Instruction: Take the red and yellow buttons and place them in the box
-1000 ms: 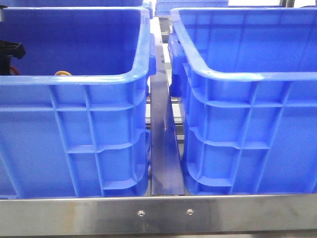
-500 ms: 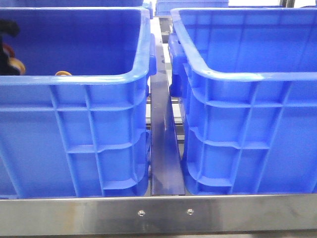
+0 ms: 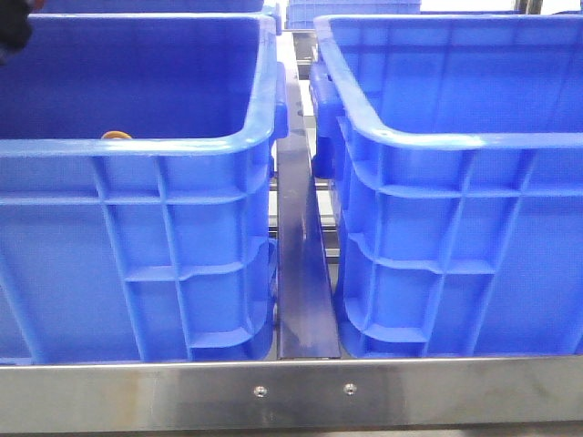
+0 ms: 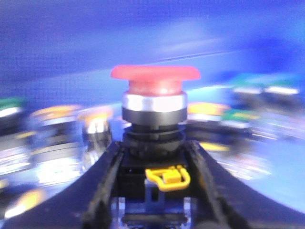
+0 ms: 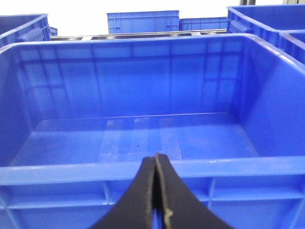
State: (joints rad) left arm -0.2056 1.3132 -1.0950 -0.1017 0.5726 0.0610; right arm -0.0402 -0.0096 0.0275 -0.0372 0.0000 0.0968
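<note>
You see only a dark sliver of the left gripper [image 3: 13, 29] at the upper left of the front view; its wrist view is blurred, yet it pinches the red button [image 4: 155, 81]. At right, the right gripper [image 5: 156, 191] is pressed together before the bare box [image 5: 143, 171]

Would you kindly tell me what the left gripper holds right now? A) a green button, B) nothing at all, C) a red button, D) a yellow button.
C: in the left wrist view the left gripper is closed on the dark body of a red button, its red cap and silver collar standing just above the fingers.
</note>
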